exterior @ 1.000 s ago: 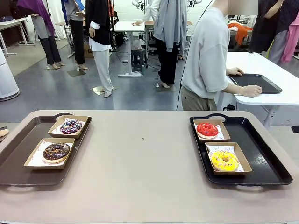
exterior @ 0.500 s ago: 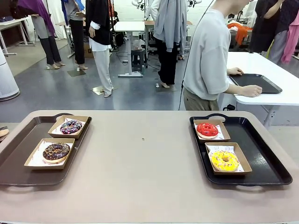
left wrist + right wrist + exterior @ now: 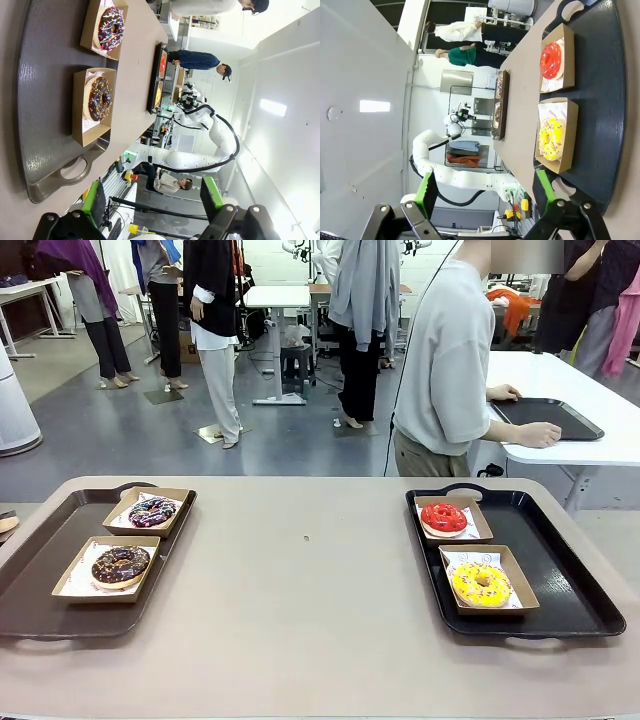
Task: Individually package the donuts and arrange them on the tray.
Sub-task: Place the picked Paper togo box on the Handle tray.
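**Donuts boxed on two trays, both grippers idle**

Donuts number four, each lying in its own open cardboard box: four boxes on two dark trays. On the left tray (image 3: 30, 570), at the table's left edge, the purple-pink sprinkled donut (image 3: 152, 511) sits toward the far edge and the chocolate-brown donut (image 3: 120, 565) nearer the robot's side. On the right tray (image 3: 570, 580), by the right edge, the red donut (image 3: 444, 518) lies farther off and the yellow donut (image 3: 482, 584) closer.

The left gripper (image 3: 152, 212) hangs off to the side of its tray with jaws spread and nothing between them; the right gripper (image 3: 485, 200) likewise stands released and empty beside its tray.

Packaging looks largely done, judging by the layout. The risk from here is a careless reach: the shallow boxes sit close together, so fingers coming down for one could nudge its neighbour or smear glaze. A person (image 3: 440, 370) stands beyond the far edge, turned toward another table.
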Motion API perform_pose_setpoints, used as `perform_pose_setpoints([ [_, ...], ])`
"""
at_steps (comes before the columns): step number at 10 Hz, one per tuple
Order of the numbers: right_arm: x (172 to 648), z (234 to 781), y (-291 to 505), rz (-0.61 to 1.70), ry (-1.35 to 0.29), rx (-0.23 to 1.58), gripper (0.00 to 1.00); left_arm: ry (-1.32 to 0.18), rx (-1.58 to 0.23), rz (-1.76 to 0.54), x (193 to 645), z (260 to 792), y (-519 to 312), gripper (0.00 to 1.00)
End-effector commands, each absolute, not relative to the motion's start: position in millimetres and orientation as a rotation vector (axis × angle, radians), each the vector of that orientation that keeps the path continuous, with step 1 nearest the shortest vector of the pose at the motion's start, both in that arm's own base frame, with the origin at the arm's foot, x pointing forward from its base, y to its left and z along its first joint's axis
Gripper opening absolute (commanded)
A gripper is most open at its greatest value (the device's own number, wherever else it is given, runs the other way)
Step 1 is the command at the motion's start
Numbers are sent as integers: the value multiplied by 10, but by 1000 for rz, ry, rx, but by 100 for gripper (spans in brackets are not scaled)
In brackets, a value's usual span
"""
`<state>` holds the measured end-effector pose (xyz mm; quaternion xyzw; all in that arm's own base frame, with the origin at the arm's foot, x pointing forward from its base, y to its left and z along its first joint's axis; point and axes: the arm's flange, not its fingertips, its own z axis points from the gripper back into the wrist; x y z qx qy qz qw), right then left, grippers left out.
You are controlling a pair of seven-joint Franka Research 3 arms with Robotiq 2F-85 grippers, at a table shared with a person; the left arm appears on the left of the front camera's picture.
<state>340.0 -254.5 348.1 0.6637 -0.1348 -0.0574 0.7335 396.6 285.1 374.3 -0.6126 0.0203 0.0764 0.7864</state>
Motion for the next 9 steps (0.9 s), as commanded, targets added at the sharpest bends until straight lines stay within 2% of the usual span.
perform_pose_setpoints([
  [1,3351,3513,-2517,-138,-294,1463,100,40,-1318,167,3955,3768,2858,100],
  [9,3351,3513,-2517,-138,-294,1463,100,40,-1318,167,3955,3768,2858,100],
])
